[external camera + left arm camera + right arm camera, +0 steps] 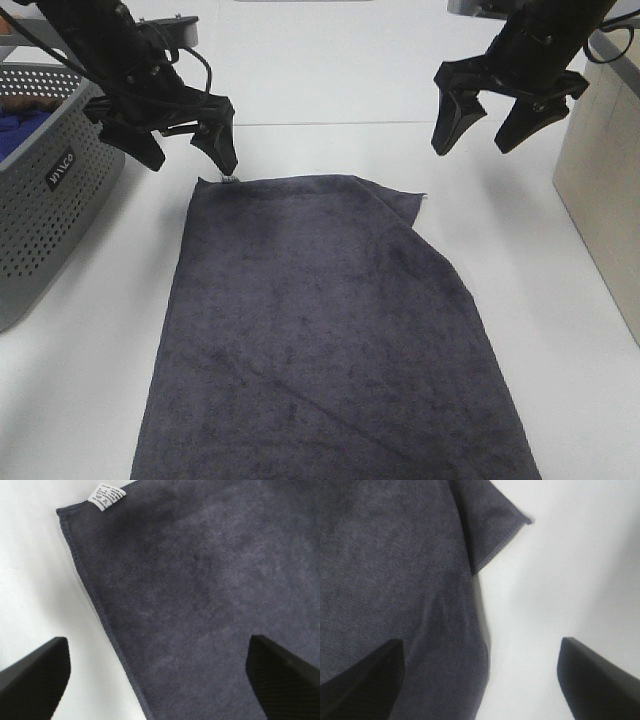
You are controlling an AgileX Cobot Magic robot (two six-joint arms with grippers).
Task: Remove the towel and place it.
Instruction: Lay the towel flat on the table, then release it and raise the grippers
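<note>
Raise left gripper (192, 162) and right gripper (473, 148), jaws apart and empty on both, straight up from the towel (320, 330) laid flat on the table (520, 300) just beside the basket (50, 200), snagging neither the tag (106, 496) at the corner nearer the basket nor the folded corner (400, 205) farther from it.

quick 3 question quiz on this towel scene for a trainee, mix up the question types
1. True or false: the left gripper is shut on the towel.
2. In the high view, the white tag sits at which towel corner? A) far left B) far right C) near left
3. What stands to the left of the towel in the high view?

Key
1. False: it hangs open, as does the right gripper.
2. A
3. The grey basket.
</note>
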